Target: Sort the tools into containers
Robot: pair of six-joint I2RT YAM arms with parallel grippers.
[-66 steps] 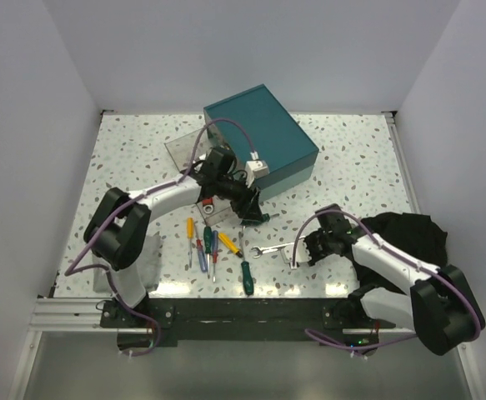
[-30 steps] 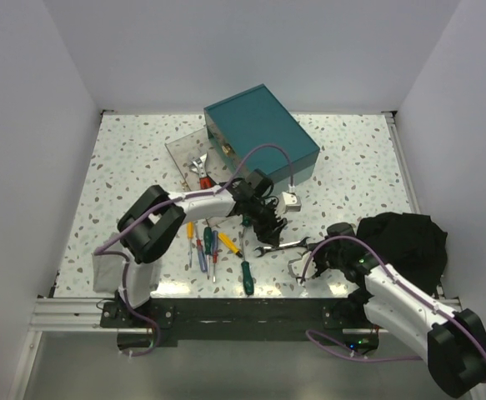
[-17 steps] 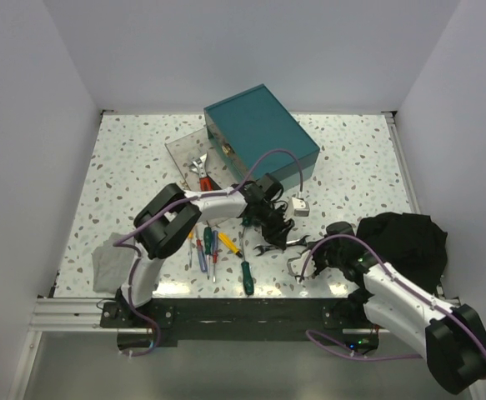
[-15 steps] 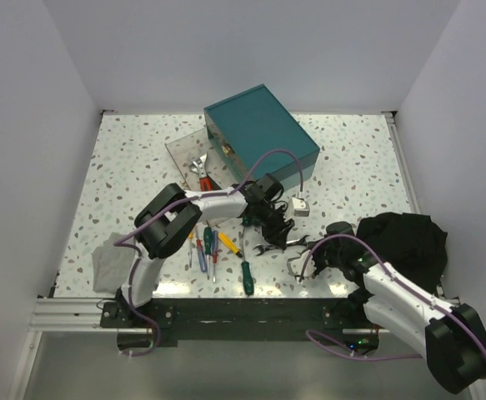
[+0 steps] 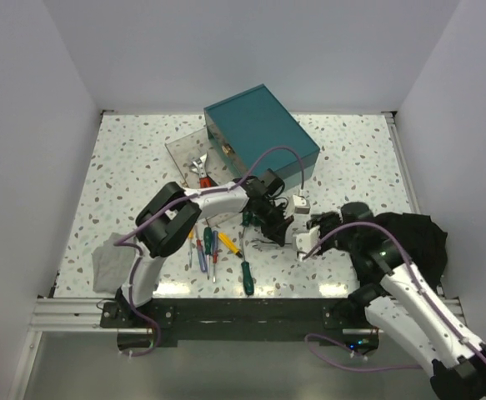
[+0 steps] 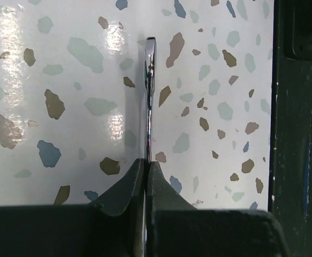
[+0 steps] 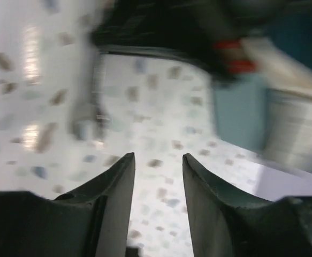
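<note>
**While the left gripper [image 6: 146, 170] pinches a silver wrench [image 6: 150, 96], the right gripper [image 7: 158, 182] stands parted**

Seen from above, the left arm reaches rightward over the speckled table [image 5: 134, 158]. Its fingers sit low, just past a row of screwdrivers [image 5: 207, 248] that lie mostly near-to-far. The held wrench shows partly to the left of the dark fingers in this view. Behind are the teal box [image 5: 259, 133] and its drawn-out clear drawer [image 5: 180, 150], with a red-handled wrench [image 5: 201, 173] inside. The right gripper hangs just beside the left one. A grey cloth [image 5: 107, 265] lies at the near left and a black cloth [image 5: 413, 237] at the right.

The left wrist view shows the wrench edge-on, its long axis pointing straight away from the fingers and parallel to the black rail [image 6: 300, 134]. Its shaft runs on past the clamped fingers. Whether it touches the table cannot be told.

The right wrist view is badly blurred. The fingers are apart with nothing between them, and the smeared shapes beyond cannot be identified.
</note>
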